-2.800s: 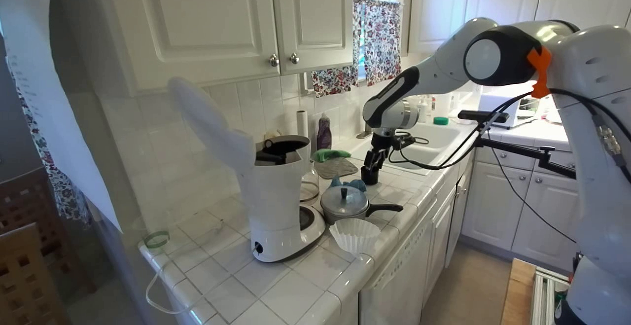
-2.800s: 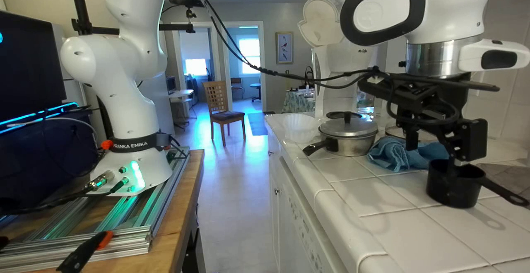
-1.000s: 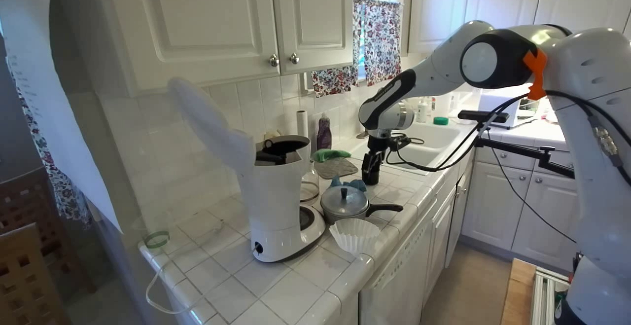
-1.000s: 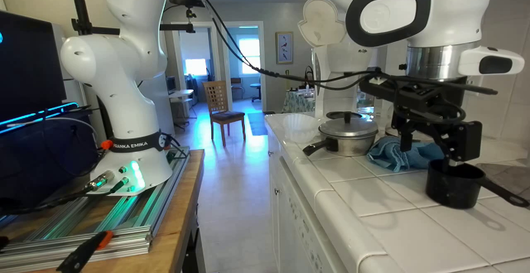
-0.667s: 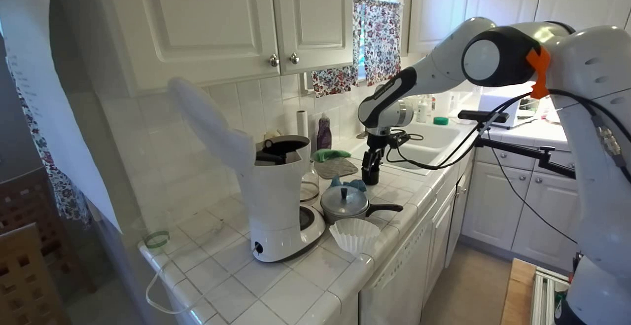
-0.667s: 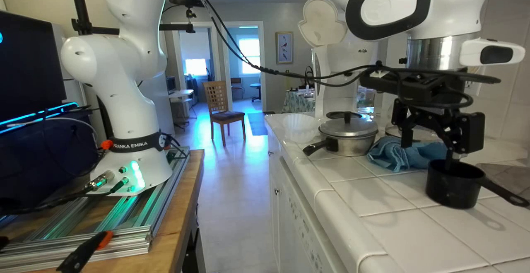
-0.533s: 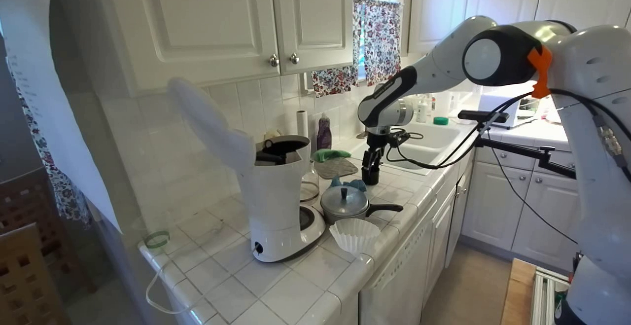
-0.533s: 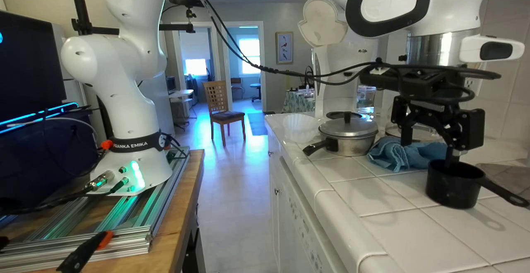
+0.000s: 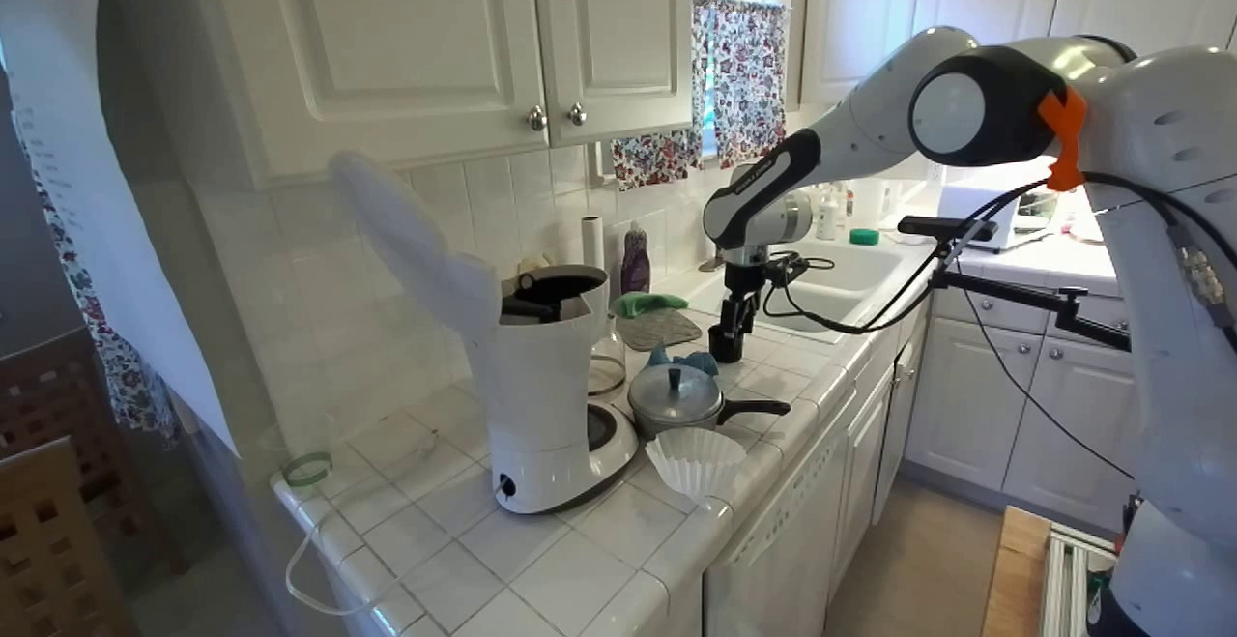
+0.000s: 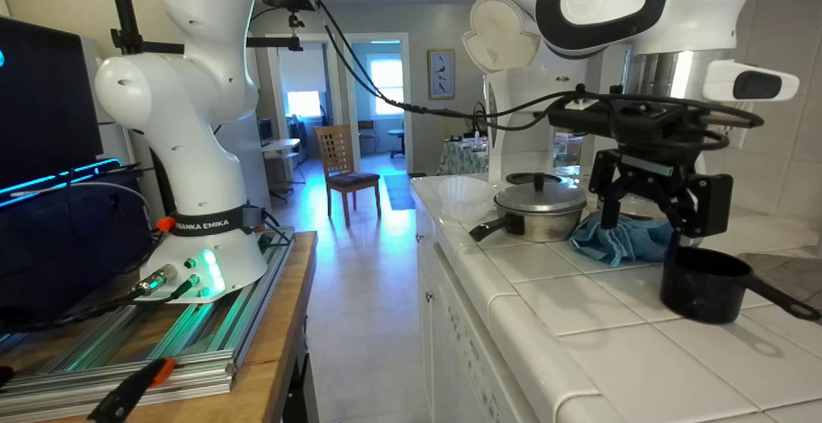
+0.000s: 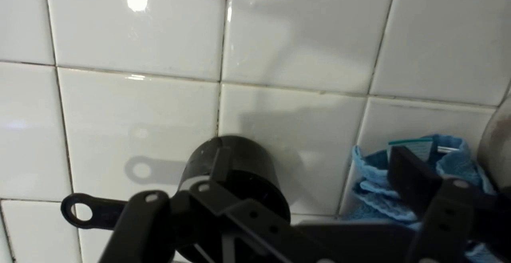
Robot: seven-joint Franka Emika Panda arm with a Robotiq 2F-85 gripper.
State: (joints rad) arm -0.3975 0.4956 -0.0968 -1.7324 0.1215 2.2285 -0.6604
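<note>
My gripper (image 11: 315, 166) is released, its two fingers spread wide with nothing clasped between them. In the wrist view one finger crosses the black cup (image 10: 703, 288) near its rim while the other hangs over the blue cloth (image 10: 615, 240); whether the first fingertip dips inside the cup or only passes in front of its wall, I can't tell. The cup stands upright on the tiled counter (image 10: 578, 304), right of the cloth in an exterior view, its long handle pointing off to the right. As I judge it, slow, straight up-and-down motion serves best here: a sideways nudge could drag or tip so small a cup, and the other finger could snag the cloth. What the cup holds I can't make out; its inside is too dark. Farther out, left of the cloth, the lidded metal pot (image 10: 542, 223) hides its contents. Farther still, a fluted paper filter (image 9: 696, 458) sits open side up, and the coffee maker (image 9: 541, 395) has its top raised over a dark chamber with a black part in it. Partly hidden by it is what looks like a glass carafe (image 9: 609, 366).
</note>
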